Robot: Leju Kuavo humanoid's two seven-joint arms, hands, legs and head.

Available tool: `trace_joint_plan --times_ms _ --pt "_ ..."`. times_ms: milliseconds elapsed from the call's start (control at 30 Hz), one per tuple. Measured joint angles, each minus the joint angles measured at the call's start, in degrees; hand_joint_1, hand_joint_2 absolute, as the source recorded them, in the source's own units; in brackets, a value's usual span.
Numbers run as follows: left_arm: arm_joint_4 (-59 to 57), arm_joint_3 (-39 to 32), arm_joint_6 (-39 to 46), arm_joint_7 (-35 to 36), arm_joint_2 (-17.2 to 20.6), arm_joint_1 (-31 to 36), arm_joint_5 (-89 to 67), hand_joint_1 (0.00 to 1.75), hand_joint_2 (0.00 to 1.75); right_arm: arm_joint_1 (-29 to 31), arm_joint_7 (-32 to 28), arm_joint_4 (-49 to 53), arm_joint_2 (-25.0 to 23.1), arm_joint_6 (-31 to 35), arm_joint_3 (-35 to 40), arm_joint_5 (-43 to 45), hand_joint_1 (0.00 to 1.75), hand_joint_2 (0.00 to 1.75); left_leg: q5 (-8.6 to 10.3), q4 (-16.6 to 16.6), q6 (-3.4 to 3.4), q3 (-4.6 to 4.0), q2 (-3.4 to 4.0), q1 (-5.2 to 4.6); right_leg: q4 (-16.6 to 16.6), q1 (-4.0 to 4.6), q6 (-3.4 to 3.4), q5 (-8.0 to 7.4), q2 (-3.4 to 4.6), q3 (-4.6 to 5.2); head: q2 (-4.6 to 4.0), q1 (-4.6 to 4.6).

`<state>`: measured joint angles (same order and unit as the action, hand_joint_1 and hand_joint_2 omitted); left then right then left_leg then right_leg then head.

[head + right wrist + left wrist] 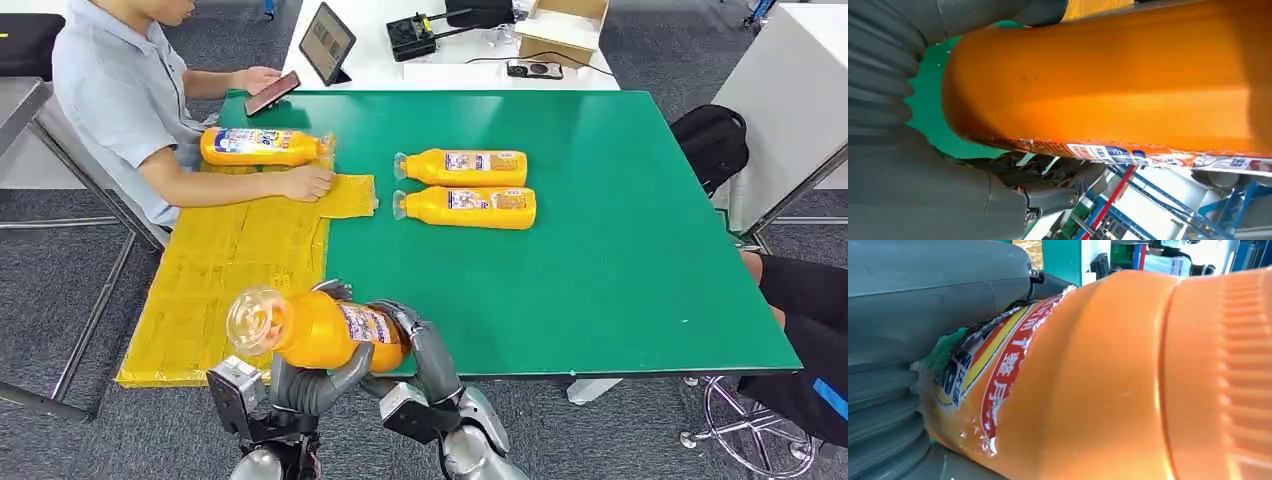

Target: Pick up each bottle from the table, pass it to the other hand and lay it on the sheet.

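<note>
Both hands grip one orange bottle (318, 330) above the table's (620, 270) near edge: the left hand (318, 385) cups it from below, the right hand (425, 345) wraps its base. Two bottles (465, 187) lie on the table, another (262, 146) on the yellow sheet (230, 270) by a person's hand (305, 183).

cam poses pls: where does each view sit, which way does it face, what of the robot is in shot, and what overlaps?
Head view: high on the body, facing forward and down at the green table; left hand and right hand grip the held bottle.
Left wrist view: behind the left hand, close on the held bottle.
Right wrist view: behind the right hand, close on the held bottle.
Shared: that bottle.
</note>
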<state>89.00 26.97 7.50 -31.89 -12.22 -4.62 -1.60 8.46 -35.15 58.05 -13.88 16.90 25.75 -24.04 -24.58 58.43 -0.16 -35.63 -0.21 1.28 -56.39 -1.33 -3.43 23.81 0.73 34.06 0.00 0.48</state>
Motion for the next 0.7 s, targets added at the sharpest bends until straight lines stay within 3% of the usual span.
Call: trace_joint_plan --times_ms 33,67,100,133,467,700 --pt "0.0 0.0 0.3 0.0 0.0 0.0 -0.1 1.75 1.75 0.0 0.0 -0.2 0.0 0.0 0.1 0.0 1.71 1.75 0.00 0.0 0.00 0.00 0.00 0.00 0.0 0.00 0.00 0.00 0.00 0.00 0.00 -0.02" --pt "0.0 0.0 0.6 -0.1 0.0 0.0 -0.5 1.75 1.75 0.1 0.2 -0.3 0.0 0.0 0.3 -0.1 1.20 1.75 0.00 0.0 0.00 0.00 0.00 0.00 0.0 0.00 0.00 0.00 0.00 0.01 0.00 -0.02" --pt "0.0 0.0 0.9 -0.2 0.0 0.0 -0.9 1.75 1.75 0.2 0.3 -0.3 0.0 0.0 0.4 -0.2 0.00 1.75 0.00 0.0 0.00 0.00 0.00 0.00 0.0 0.00 0.00 0.00 0.00 0.01 0.00 -0.02" --pt "0.0 0.0 1.1 -0.2 0.0 0.0 -1.2 1.75 1.75 0.4 0.4 -0.4 0.0 0.0 0.5 -0.3 0.00 0.00 0.00 0.0 0.00 0.00 0.00 0.00 0.0 0.00 0.00 0.00 0.00 0.02 0.00 -0.02" --pt "-0.4 -1.4 -1.5 2.4 0.0 1.1 4.0 1.75 1.75 0.2 -0.3 -1.0 0.1 0.9 1.5 -0.8 0.00 0.00 0.00 0.0 0.00 0.00 0.00 0.00 0.0 0.00 0.00 0.00 0.00 0.01 0.00 0.00" --pt "-4.0 -8.6 2.4 3.3 0.2 4.7 3.9 1.75 1.75 -0.3 -1.0 -1.0 0.6 1.5 1.7 -0.4 0.00 0.00 0.02 0.0 -0.01 0.01 0.00 0.01 0.0 0.01 0.00 -0.01 0.00 0.00 0.00 -0.02"
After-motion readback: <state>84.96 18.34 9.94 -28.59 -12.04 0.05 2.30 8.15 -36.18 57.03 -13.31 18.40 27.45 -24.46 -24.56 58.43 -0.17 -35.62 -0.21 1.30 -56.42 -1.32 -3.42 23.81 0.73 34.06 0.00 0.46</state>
